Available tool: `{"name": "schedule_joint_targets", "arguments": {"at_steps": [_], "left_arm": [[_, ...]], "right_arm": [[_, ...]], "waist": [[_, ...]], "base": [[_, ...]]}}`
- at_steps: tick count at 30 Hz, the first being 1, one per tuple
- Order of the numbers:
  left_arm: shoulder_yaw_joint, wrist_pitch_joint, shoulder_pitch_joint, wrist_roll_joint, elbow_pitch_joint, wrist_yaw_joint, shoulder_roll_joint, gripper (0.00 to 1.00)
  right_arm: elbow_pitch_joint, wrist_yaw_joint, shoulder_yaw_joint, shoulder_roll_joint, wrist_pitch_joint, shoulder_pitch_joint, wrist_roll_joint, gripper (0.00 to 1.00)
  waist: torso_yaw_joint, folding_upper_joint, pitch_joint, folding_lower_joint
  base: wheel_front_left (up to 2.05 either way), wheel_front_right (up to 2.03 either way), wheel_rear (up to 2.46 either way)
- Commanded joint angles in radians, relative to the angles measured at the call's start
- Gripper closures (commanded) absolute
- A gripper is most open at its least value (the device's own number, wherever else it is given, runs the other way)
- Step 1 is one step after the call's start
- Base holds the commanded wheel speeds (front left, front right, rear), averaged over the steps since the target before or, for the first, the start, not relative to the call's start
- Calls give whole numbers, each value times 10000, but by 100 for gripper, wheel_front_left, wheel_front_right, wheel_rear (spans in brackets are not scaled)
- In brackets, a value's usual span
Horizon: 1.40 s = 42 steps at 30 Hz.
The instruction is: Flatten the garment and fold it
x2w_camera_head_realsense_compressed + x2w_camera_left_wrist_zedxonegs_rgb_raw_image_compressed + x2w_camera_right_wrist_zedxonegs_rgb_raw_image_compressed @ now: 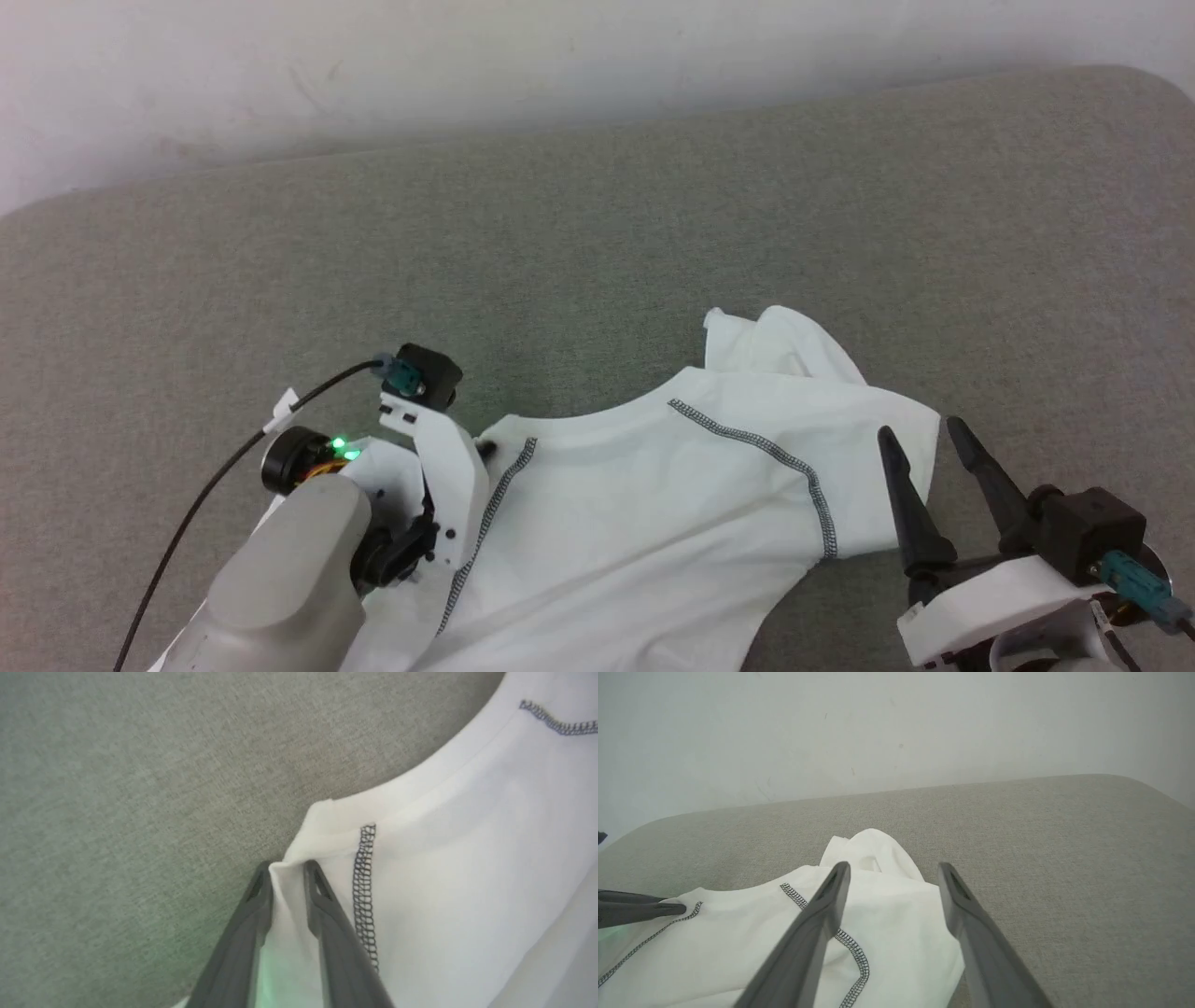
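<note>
Garment (653, 523) lies rumpled on the table (280, 261) at lower centre of the head view, spanning from left pincer (484, 450) to right pincer (920, 429). Left wrist view: left pincer (286, 868) grips a fold of its edge beside the stitching (364, 896). Right wrist view: right pincer (894, 868), released, straddles the opposite edge.

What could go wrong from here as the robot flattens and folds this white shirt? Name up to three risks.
1. The left gripper pinches only a thin edge of the garment; a tug may slip it free.
2. The right gripper is open, so one-sided pulling might drag the cloth.
3. The bunched sleeve could get folded in creased.
</note>
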Motion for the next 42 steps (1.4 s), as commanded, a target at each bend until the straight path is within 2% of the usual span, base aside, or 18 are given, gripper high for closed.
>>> {"name": "schedule_joint_targets", "arguments": {"at_steps": [1, 6, 13, 18, 21, 22, 23, 24, 31, 33, 37, 42], "left_arm": [[-37, -216, -112, -106, 337, -69, -144, 100], [522, -1497, -854, 25, 617, 224, -81, 100], [1577, -2496, -1753, -150, 1232, 787, 498, 100], [1859, -3216, -1883, -209, 1926, 788, 653, 100], [1947, -3645, -1786, -334, 2640, 683, 546, 100], [1941, -3659, -1723, -403, 2892, 611, 472, 88], [1924, -3620, -1670, -484, 3114, 516, 384, 19], [1940, -3761, -1656, -514, 3243, 485, 326, 0], [2208, -5664, -1165, -574, 3347, 661, -6, 0], [2180, -5913, -959, -572, 3245, 657, -81, 0], [2056, -5476, -773, -696, 3073, 424, -25, 0], [1692, -3882, -959, -940, 2793, -85, 236, 0]], "right_arm": [[69, -7, 0, 16, -103, -130, 64, 0], [185, -7, -42, 16, -174, -128, 102, 0], [321, -7, 8, 16, -201, -225, 164, 0], [451, -7, 46, 16, -209, -293, 213, 0], [561, -7, 75, 16, -230, -346, 250, 0], [589, -7, 75, 16, -241, -357, 257, 0], [609, -7, 63, 16, -253, -361, 266, 0], [627, -7, 48, 16, -258, -367, 269, 0], [586, -7, -76, 16, -203, -320, 170, 0], [539, -7, -128, 16, -138, -265, 130, 0], [420, -7, -82, 16, 28, -223, 51, 0], [234, -7, 29, 16, 146, -253, 1, 0]], "waist": [[-102, -1, 29, 0], [-172, -1, 19, 0], [-409, -1, 187, 0], [-546, -1, 326, 0], [-597, -1, 372, 0], [-601, -1, 370, 0], [-591, -1, 366, 0], [-575, -1, 360, 0], [-172, -1, -9, 0], [4, -1, -137, 0], [250, -1, -281, 0], [279, -1, -119, 0]], "base": [[0, 0, 0], [0, 0, 0], [0, 0, 0], [0, 0, 0], [0, 0, 0], [0, 0, 0], [0, 0, 0], [0, 0, 0], [0, 0, 0], [0, 0, 0], [0, 0, 0], [0, 0, 0]]}}
